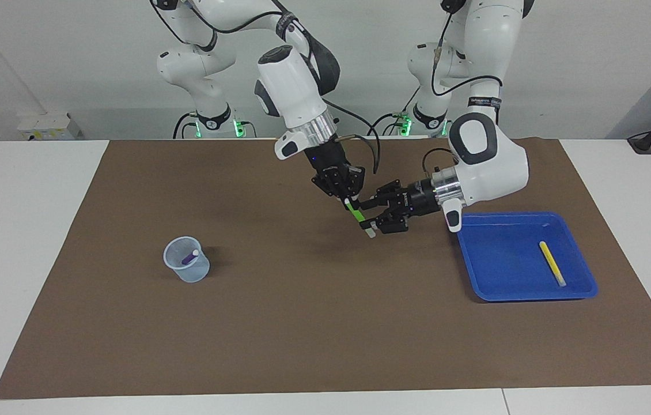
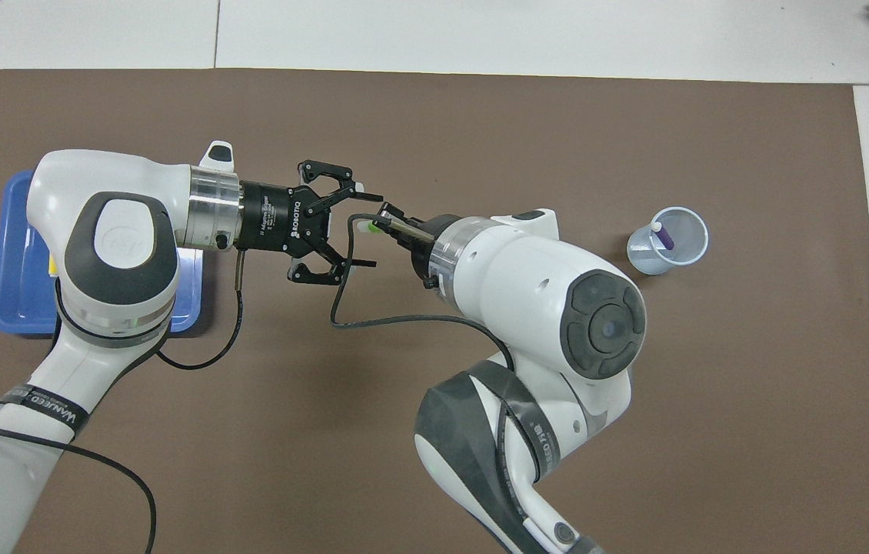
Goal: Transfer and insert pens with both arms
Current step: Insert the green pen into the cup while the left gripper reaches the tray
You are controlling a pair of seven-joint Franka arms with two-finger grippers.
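Pinching the green pen [image 1: 358, 216] in my right gripper [image 1: 349, 200]; left gripper [image 1: 373, 217] fingers spread wide, flanking its lower end.

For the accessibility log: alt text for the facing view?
Mid-table above a brown mat, the right end effector grips a green pen while the left end effector stands open around its lower end. A cup holds a purple pen; a yellow pen lies in a blue tray.
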